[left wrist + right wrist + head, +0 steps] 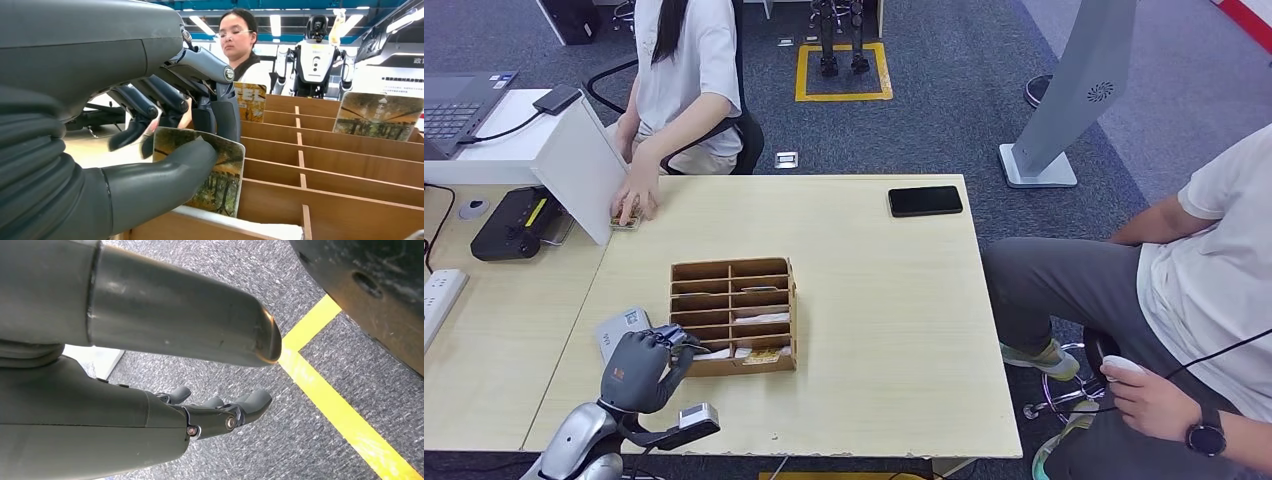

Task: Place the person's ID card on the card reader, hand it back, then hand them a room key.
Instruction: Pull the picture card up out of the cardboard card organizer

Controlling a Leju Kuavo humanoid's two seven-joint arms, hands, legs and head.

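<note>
**Wooden rack, card pinched**

Grey thumb and dark fingers of the left hand (pixel 165 125) pinch a key card (pixel 215 170) at the near edge of the slotted rack (pixel 734 315) on the table (pixel 874 330). Right hand (pixel 220 415) hangs over carpet, fingers loosely curled, holding nothing. A person's hand (pixel 634 200) rests on the table's far corner.

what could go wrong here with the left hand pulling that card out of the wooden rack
The left hand pinches the card only near one edge, so it could slip or twist free. The card is still low over the rack, so it may snag on a divider. The light rack sits loose on the table and could get dragged along.
</note>
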